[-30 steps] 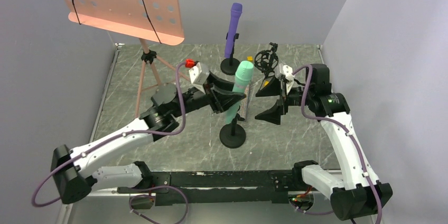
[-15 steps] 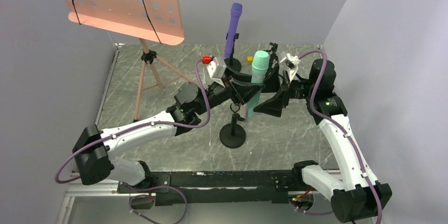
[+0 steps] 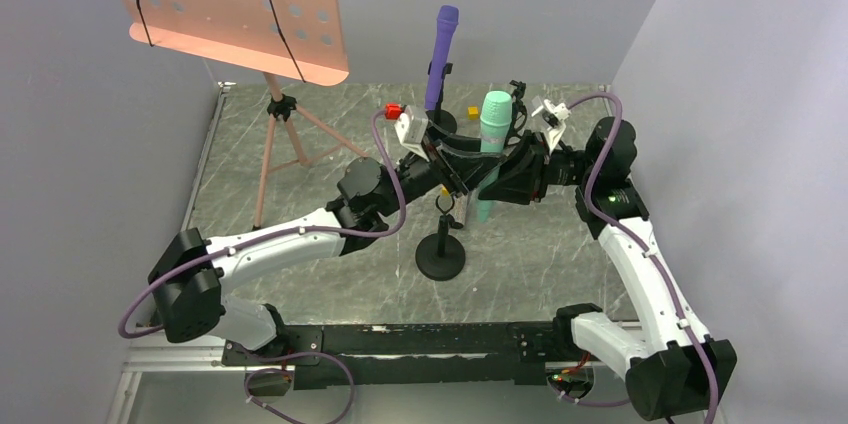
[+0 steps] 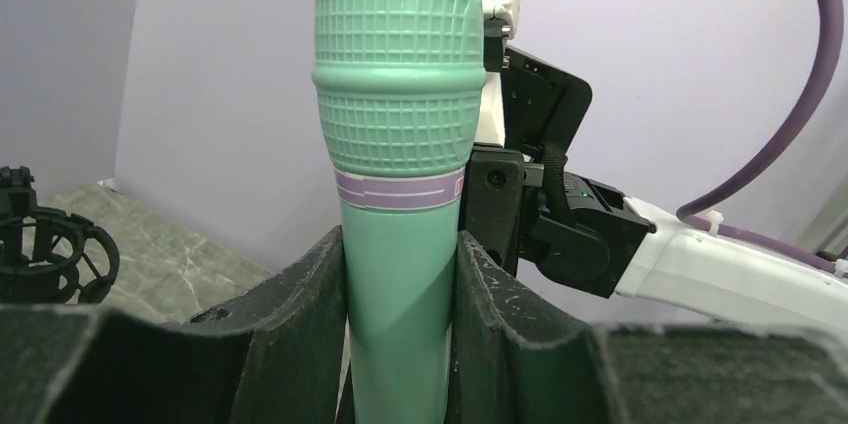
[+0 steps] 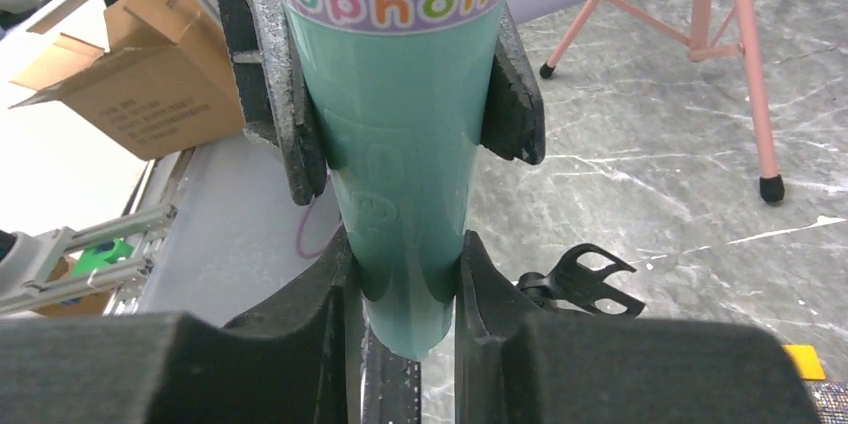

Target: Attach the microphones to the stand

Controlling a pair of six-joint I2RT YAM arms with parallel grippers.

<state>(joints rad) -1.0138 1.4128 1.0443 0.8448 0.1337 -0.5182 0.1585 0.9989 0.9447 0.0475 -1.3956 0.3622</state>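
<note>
Over the middle of the grey marbled table (image 3: 560, 274), both arms meet on the mint green microphone (image 3: 494, 116), and it's upright, well off the surface. The left gripper (image 4: 400, 344) pinches the shaft just under the purple band. The right gripper (image 5: 405, 334) reaches in from 3 o'clock, jaws drawn narrow onto the tapered tail. Out at 12 o'clock the purple microphone (image 3: 441, 49) stands in its stand by the back wall. At 6 o'clock a black round-based stand (image 3: 440, 260) sits on the marble. The pink music stand (image 3: 240, 14) fills 10 o'clock, tripod legs splayed. Plain grey walls hem the table on the back, left and right. Bare marble shows at 8 and 4 o'clock, towards the near edge.
</note>
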